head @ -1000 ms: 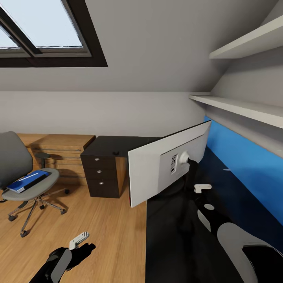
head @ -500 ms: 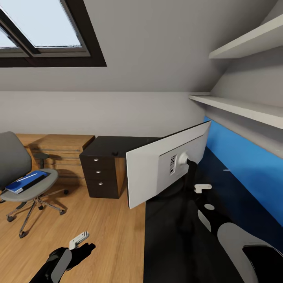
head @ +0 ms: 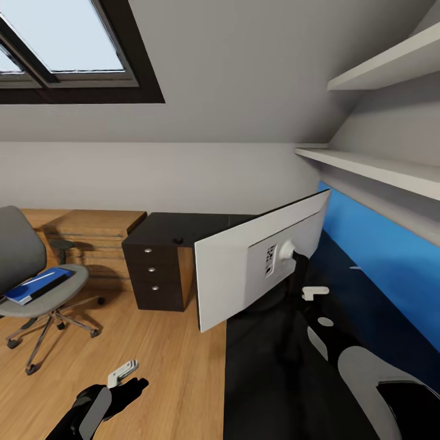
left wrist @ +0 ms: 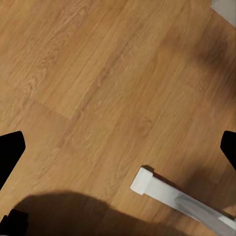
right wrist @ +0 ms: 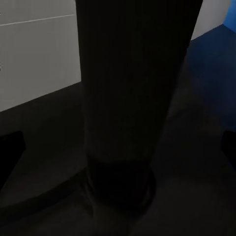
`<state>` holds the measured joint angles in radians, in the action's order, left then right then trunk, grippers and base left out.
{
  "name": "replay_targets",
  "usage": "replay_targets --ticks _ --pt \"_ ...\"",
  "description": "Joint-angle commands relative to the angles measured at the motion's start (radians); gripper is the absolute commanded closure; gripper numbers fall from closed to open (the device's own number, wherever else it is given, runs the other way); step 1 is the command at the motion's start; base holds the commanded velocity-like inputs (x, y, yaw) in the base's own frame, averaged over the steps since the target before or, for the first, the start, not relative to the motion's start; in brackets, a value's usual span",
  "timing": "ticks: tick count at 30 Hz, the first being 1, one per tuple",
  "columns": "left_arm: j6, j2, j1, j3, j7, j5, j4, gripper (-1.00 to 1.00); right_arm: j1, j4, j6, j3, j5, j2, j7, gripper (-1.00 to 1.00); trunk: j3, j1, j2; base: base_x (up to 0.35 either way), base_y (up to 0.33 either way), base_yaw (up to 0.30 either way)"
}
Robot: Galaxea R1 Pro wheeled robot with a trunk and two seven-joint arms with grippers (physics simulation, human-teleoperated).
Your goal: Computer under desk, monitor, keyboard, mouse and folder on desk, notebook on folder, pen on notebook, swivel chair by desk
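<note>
At the far left we see the chair (head: 27, 275) standing on the wood floor, well apart from the worktop (head: 269, 366), with the folder (head: 33, 286) lying flat on its seat; we judge it stays there because the later steps, moving the folder and rolling the chair in, have not yet been reached. Lower down, our left pincer (head: 125, 374) hangs low over bare floor (left wrist: 98, 73), idle; in its wrist view the two dark fingertips sit wide at opposite edges with only planks between them, so we read it as spread and holding nothing, parked out of the way while the other arm works. Further right, a black drawer unit (head: 153, 269) stands under the worktop's far left corner, beside low oak shelving (head: 91, 229). Then comes the monitor (head: 256, 269), its pale back turned to us and the panel tilted, its left corner overhanging the worktop's left edge above the floor; its dark stand (right wrist: 132, 98) rises from the glossy black top. We judge it is held at this slant because it is being set down or turned into place on the worktop. Our right pincer (head: 315, 292) sits just beside that stand; in its wrist view the dark column stands close ahead between the fingertips at the frame's sides, but we cannot tell whether they clamp it or merely flank it. At the far right the blue wall panel (head: 391, 256) backs the worktop beneath two pale shelves (head: 379, 168).
</note>
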<state>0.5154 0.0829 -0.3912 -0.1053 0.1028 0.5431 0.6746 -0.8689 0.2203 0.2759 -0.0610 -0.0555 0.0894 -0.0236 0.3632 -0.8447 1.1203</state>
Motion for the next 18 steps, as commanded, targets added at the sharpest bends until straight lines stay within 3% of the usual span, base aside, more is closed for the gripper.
replay_targets --ticks 1,18 --pt "0.005 0.0 0.0 -0.001 0.008 0.011 0.002 -1.0 -0.001 -0.001 0.003 -0.006 -0.006 0.0 -0.002 -1.0 0.001 0.0 0.001 0.021 0.0 0.0" --pt "0.006 -0.002 0.0 0.0 0.008 0.012 0.001 -1.0 -0.001 -0.001 0.003 -0.006 -0.006 0.001 -0.004 -1.0 0.001 0.0 0.001 0.075 -0.004 0.0"
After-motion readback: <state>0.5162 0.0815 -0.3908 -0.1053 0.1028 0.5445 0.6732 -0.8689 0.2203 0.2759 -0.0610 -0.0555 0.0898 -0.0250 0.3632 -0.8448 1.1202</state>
